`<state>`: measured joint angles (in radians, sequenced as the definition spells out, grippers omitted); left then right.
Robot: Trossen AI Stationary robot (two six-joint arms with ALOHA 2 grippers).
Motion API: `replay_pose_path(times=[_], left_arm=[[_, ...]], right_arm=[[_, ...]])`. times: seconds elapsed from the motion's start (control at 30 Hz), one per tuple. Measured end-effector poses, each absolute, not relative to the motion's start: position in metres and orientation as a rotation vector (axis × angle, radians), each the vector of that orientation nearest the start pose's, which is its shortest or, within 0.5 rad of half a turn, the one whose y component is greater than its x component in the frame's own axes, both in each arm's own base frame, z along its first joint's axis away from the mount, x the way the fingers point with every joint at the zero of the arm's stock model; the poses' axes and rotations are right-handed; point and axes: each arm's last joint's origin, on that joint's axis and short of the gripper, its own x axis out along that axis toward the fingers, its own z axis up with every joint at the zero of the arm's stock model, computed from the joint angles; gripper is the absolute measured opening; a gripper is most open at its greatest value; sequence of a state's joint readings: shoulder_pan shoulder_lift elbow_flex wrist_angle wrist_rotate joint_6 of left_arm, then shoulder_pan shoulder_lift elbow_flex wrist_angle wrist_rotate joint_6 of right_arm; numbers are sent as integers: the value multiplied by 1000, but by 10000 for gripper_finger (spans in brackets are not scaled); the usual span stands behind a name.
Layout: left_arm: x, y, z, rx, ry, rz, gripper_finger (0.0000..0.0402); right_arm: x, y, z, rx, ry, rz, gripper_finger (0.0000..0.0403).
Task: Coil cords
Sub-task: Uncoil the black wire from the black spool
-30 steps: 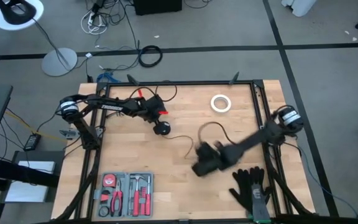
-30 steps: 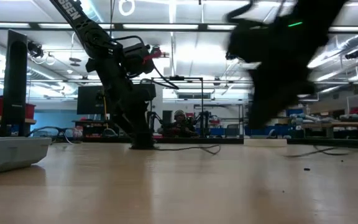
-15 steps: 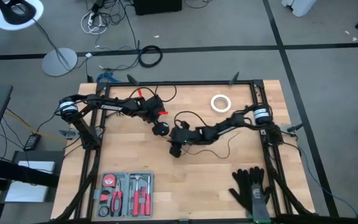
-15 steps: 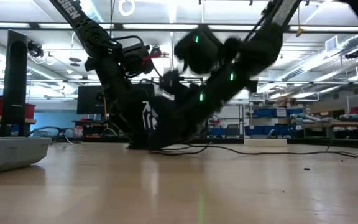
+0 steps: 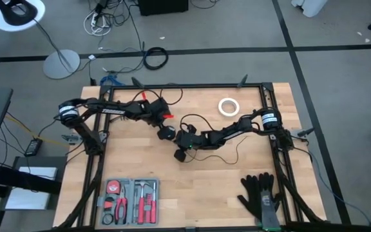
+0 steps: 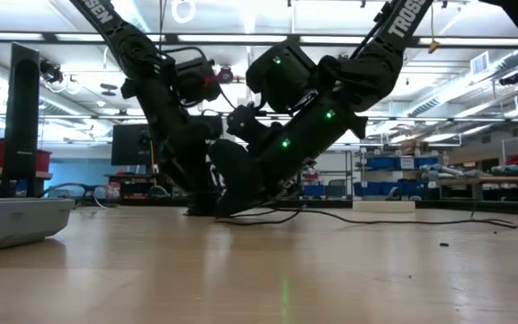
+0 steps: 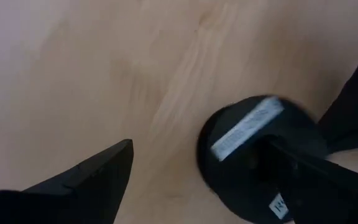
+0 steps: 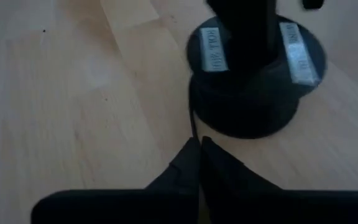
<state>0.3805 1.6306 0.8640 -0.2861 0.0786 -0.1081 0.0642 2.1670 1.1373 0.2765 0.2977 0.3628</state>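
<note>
The right gripper [image 8: 199, 149] has its fingers pressed together on the thin black cord [image 8: 192, 121] at the spot where it leaves the round black puck [image 8: 257, 74], so it looks clamped on the cord right beside the puck. In the high view this gripper [image 5: 180, 143] sits near the middle of the wooden surface [image 5: 192, 187], and the rest of the cord [image 5: 234, 151] trails off in loose curves behind the right arm. The left gripper [image 5: 165, 133] stands just beside it with its fingers spread wide around the puck [image 7: 253, 146], one finger [image 7: 98, 171] in the air above bare wood and the other across the puck's top; it appears to steady the puck rather than squeeze it. The step in hand seems to be the start of a wrap, the cord pinched at its root. Next, the right gripper would need to lead the cord around the puck while the left keeps the puck from turning or sliding, with the slack kept from snagging on the arm.
</note>
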Motion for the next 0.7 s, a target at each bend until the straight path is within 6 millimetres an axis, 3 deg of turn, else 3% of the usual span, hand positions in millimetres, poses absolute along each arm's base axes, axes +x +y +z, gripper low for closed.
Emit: replay_pose_path(times=[0.13,0.43,0.7], left_arm=[[280,110,165,-332,986,335,367],[278,109,163,-330,1010,352,367],[275,109,157,-316,1007,384,367]], right_arm=[[415,17,77,216,686,-350,6],[415,21,78,258,677,-356,2],[398,44,105,261,797,-319,1]])
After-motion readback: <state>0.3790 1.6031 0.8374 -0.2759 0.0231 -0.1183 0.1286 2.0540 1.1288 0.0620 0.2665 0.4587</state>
